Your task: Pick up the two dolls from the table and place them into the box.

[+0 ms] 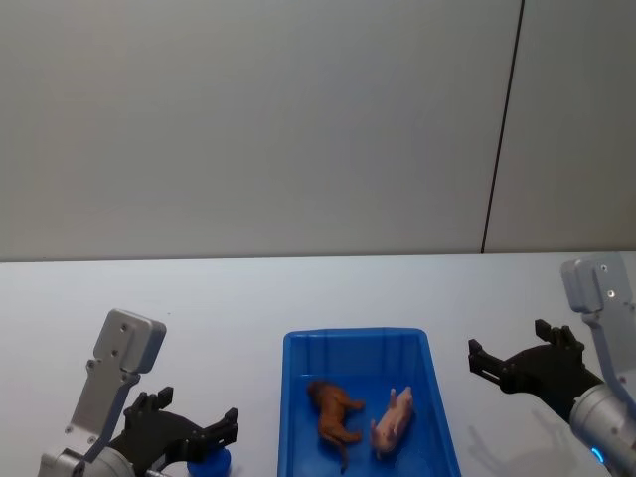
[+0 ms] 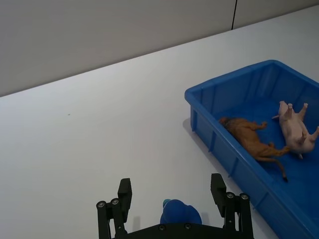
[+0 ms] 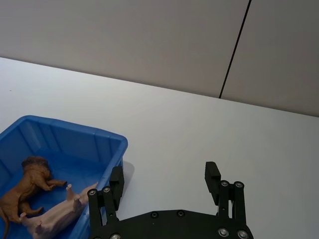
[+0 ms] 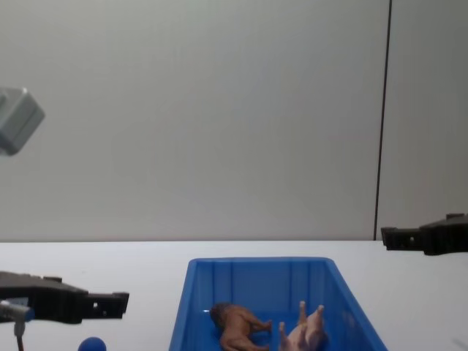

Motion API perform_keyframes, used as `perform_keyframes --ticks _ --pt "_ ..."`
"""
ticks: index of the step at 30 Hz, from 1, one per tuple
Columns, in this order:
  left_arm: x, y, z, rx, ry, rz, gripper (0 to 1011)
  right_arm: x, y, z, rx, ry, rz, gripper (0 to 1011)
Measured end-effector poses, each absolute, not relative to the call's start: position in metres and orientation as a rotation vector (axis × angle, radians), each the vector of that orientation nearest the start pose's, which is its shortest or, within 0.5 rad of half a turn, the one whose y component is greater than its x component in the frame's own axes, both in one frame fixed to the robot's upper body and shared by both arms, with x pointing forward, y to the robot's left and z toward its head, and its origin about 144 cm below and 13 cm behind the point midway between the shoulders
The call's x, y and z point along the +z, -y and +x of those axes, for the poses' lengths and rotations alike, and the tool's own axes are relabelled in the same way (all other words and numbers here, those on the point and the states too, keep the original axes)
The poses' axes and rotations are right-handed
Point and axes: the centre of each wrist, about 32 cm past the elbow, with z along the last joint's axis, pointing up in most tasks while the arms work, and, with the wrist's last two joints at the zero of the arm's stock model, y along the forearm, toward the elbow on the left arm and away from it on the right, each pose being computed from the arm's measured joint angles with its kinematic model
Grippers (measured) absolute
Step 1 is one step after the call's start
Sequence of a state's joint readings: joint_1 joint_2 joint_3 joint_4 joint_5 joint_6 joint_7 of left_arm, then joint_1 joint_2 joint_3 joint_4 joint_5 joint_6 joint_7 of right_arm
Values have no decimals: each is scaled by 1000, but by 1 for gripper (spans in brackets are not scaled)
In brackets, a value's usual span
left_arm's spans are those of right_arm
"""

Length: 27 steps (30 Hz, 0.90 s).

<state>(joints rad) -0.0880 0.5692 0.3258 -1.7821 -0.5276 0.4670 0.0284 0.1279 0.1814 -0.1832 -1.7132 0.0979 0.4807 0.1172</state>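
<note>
- Hovering to the left of the box, the left gripper (image 1: 189, 433) has its fingers (image 2: 124, 189) spread apart and nothing between them; a small blue ball (image 2: 180, 213) sits on the table just under it, not touched as far as the left wrist view tells.
- The right gripper (image 1: 512, 364) hangs to the right of the box, clear of the rim, its fingers (image 3: 213, 173) likewise parted and empty.
- Between the two arms stands the blue box (image 1: 298, 397), on the white table (image 1: 229, 298).
- The brown doll (image 1: 335, 411) lies on its side on the box floor, toward the left wall.
- The pink doll (image 1: 394, 421) lies just beside it on the right, legs up in the chest view; whether the two touch cannot be told.
- By the look of things the placing step is over: both dolls are inside the box and neither gripper carries anything, so the task reads as finished or all but finished.
- What is left, at a guess, is only to draw both arms back and away from the box. That calls for keeping the left gripper from nudging the ball and the right one from catching the box rim.
</note>
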Motion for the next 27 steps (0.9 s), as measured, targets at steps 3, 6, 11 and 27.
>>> perform_keyframes --ticks 3,6,11,27 --pt "1211 -267 460 1204 -197 370 1001 1219 215 483 -1274 -98 -270 1001" --pt "1208 -267 461 1203 -205 378 1001 1219 215 483 -1273 -98 -270 1001" --pt "1204 -268 463 1199 -221 395 1001 1219 215 483 -1273 -99 -270 1001" --pt "1193 -270 470 1181 -252 440 717 1219 215 483 -1273 -99 -270 1001"
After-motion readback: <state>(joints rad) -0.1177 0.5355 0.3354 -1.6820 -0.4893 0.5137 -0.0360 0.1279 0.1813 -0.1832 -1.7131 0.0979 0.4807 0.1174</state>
